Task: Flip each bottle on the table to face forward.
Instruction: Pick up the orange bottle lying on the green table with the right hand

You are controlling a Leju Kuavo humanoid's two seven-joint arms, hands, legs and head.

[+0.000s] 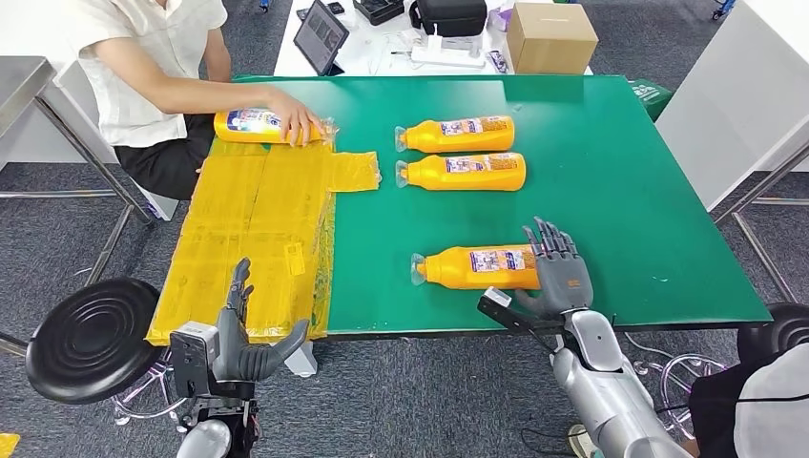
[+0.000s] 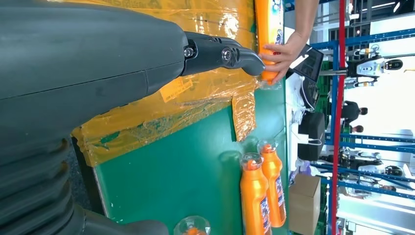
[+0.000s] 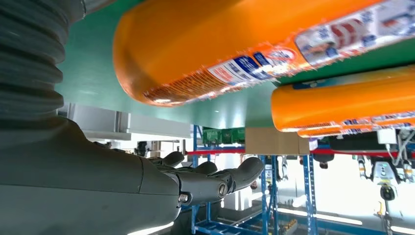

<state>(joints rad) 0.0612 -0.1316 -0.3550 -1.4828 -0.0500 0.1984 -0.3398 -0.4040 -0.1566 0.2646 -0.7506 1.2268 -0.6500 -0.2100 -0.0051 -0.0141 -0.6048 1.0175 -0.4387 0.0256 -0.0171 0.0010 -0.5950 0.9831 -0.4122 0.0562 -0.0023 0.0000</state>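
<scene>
Four orange bottles [image 1: 477,266] lying flat

Bright even light, soft shadows; glare on yellow plastic sheet [image 1: 250,239]; background blown out white in wrist views.

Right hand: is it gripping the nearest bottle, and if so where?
No grip yet. The right hand is open, fingers spread beside the base end of the nearest bottle, which lies flat on the green table.
</scene>
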